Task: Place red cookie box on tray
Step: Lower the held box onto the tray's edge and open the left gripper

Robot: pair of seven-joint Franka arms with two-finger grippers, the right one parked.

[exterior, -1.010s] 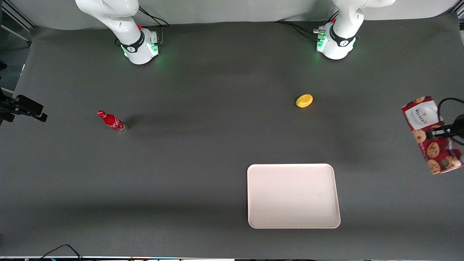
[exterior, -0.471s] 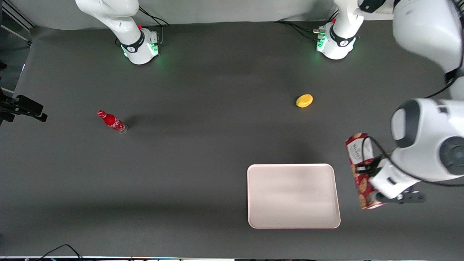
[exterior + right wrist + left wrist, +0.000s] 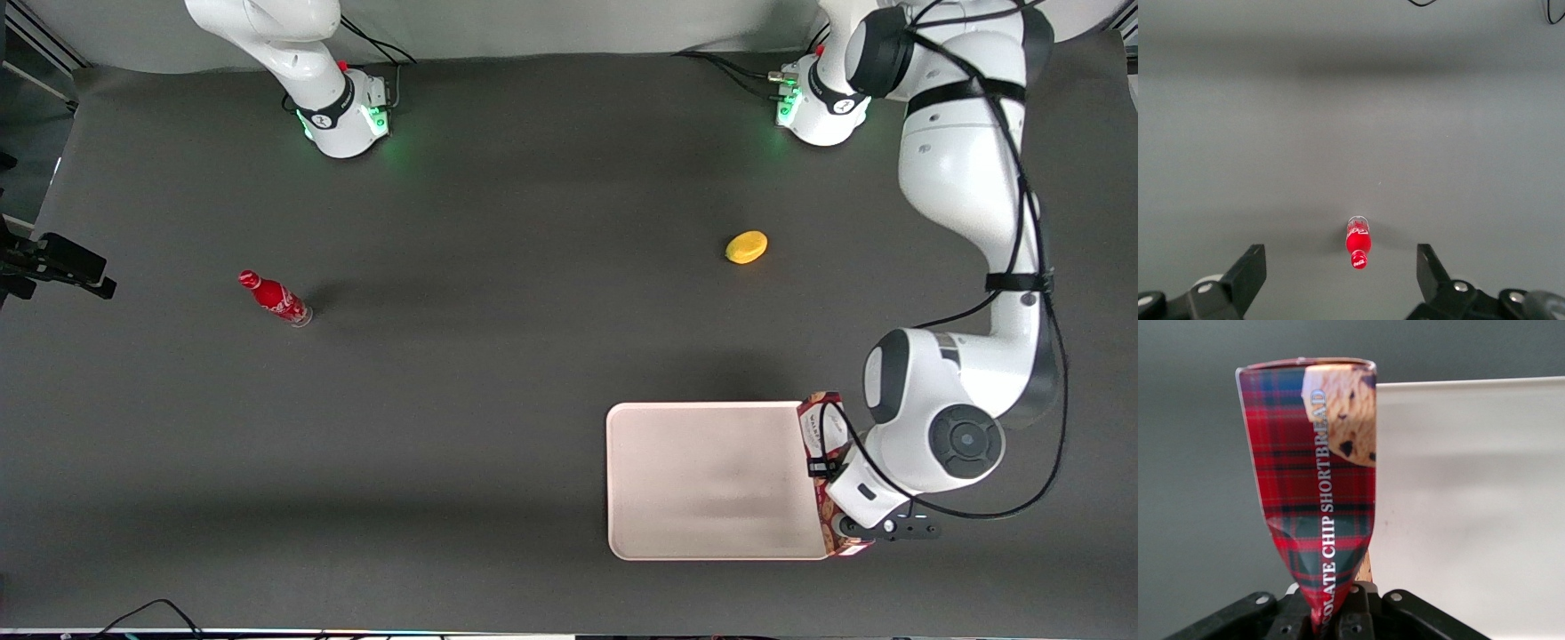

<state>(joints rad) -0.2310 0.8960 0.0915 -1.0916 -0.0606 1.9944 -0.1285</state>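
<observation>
The red cookie box (image 3: 823, 444) hangs edge-on in the left gripper (image 3: 829, 469), over the rim of the tray (image 3: 711, 480) at the working arm's end. The gripper is shut on the box, pinching and creasing it; the wrist hides most of the box in the front view. In the left wrist view the box (image 3: 1315, 487) shows red plaid with cookie print, held in the gripper (image 3: 1331, 613) above the line where the tray (image 3: 1471, 507) meets the dark table.
A yellow lemon-like object (image 3: 746, 246) lies farther from the front camera than the tray. A small red soda bottle (image 3: 274, 298) lies toward the parked arm's end, also in the right wrist view (image 3: 1357, 242). A dark grey mat (image 3: 444, 400) covers the table.
The left arm has carried the box from the table's working-arm edge toward the front camera and inward, to the tray's edge. The box has turned edge-on. Nothing else moved.
</observation>
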